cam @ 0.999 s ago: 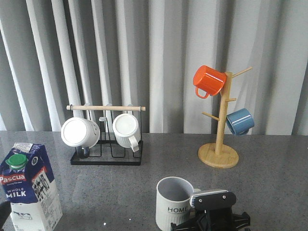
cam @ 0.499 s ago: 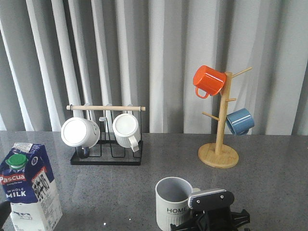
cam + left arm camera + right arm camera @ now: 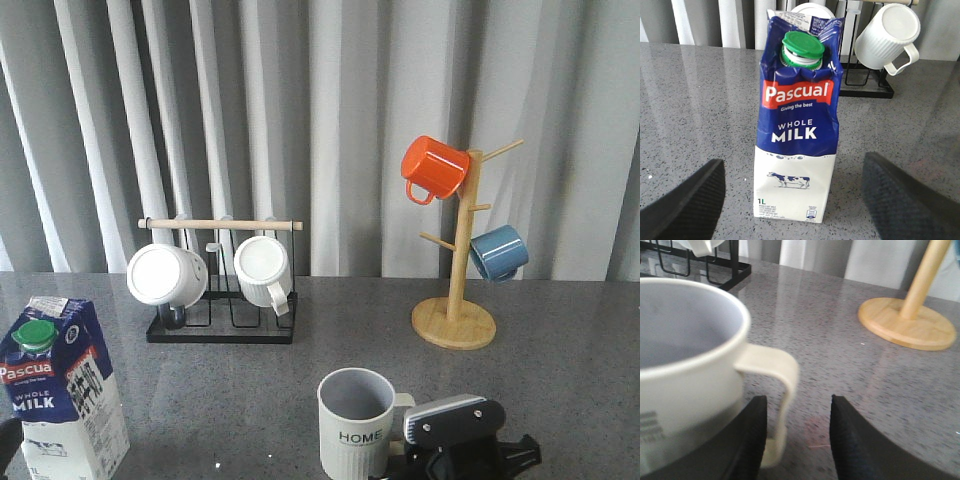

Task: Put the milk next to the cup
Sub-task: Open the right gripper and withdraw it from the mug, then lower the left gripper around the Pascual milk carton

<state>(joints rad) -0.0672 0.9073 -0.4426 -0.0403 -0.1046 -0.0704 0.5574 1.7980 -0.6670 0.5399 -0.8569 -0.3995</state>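
Note:
The milk [image 3: 60, 395], a tall blue and white carton with a green cap, stands upright at the table's front left. In the left wrist view the milk [image 3: 797, 125] stands between and just ahead of my left gripper [image 3: 792, 167], whose jaws are wide open and clear of it. The cup [image 3: 355, 425], cream and ribbed with "HOME" on it, stands at the front centre. My right gripper [image 3: 455, 445] is just right of it. In the right wrist view the cup [image 3: 685, 365] has its handle [image 3: 782, 375] between the open fingers of my right gripper [image 3: 799, 400], close to one finger.
A black wire rack [image 3: 222, 328] with two white mugs stands at the back left. A wooden mug tree [image 3: 455, 322] holding an orange mug [image 3: 433, 167] and a blue mug [image 3: 498, 252] stands at the back right. A grey curtain hangs behind the table.
The cup has shifted slightly left. My right gripper has drawn a little to the right, away from the cup's body. The milk has not moved.

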